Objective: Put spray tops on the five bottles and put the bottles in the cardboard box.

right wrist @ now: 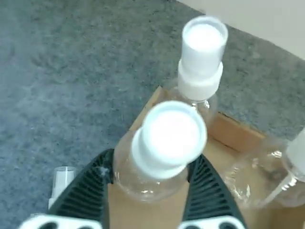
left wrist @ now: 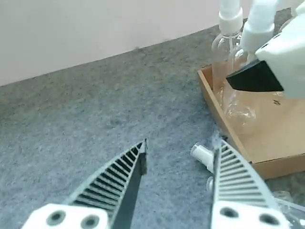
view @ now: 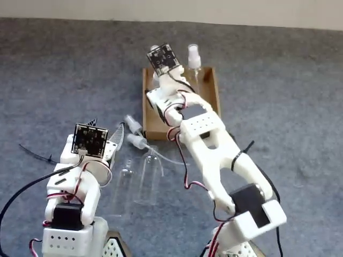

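The cardboard box [view: 154, 127] lies on the carpet at the middle back. My right gripper [right wrist: 152, 160] is over the box's far-left corner, shut on an upright clear bottle [right wrist: 143, 183] with a white spray top [right wrist: 169, 136]. Two more topped bottles [right wrist: 202, 52] [right wrist: 286, 176] stand in the box. Two clear bottles without tops [view: 123, 182] [view: 150, 179] lie on the carpet in front of the box. Two loose spray tops [view: 133, 124] [view: 137, 142] lie beside them. My left gripper [left wrist: 182, 145] hangs open well above the carpet, with one spray top [left wrist: 204, 155] near its right fingertip.
Grey carpet spreads out to the left of the box [left wrist: 267, 143]. The right arm [view: 214, 150] stretches from the front right across to the box. A black cable [view: 32, 152] trails on the carpet at the left.
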Robot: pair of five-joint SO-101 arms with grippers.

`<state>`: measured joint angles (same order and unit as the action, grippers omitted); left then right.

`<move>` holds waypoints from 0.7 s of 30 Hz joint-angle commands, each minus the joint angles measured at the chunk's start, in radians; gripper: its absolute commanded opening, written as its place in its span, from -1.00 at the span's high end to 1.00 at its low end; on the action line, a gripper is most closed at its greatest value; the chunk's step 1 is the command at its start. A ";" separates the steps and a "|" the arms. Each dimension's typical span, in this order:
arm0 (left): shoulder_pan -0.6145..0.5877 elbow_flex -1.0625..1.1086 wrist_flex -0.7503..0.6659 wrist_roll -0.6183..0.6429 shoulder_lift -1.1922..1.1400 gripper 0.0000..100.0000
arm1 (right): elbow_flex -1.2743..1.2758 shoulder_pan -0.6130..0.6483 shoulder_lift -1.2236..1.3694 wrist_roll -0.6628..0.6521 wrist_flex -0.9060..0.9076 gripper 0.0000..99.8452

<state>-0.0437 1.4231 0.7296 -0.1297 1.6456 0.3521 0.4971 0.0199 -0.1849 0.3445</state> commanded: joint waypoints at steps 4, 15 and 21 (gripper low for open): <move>-0.016 -0.005 -0.031 0.009 -0.002 0.59 | -0.159 0.005 0.045 -0.012 0.067 0.98; -0.016 -0.005 -0.031 0.009 -0.002 0.59 | -0.163 0.010 0.047 -0.049 0.110 0.82; -0.016 -0.005 -0.031 0.009 -0.002 0.59 | -0.163 0.010 0.047 -0.048 0.110 0.77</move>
<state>-0.0437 1.4231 0.7296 -0.1297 1.6456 0.2555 0.4971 0.0829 -0.2217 0.4503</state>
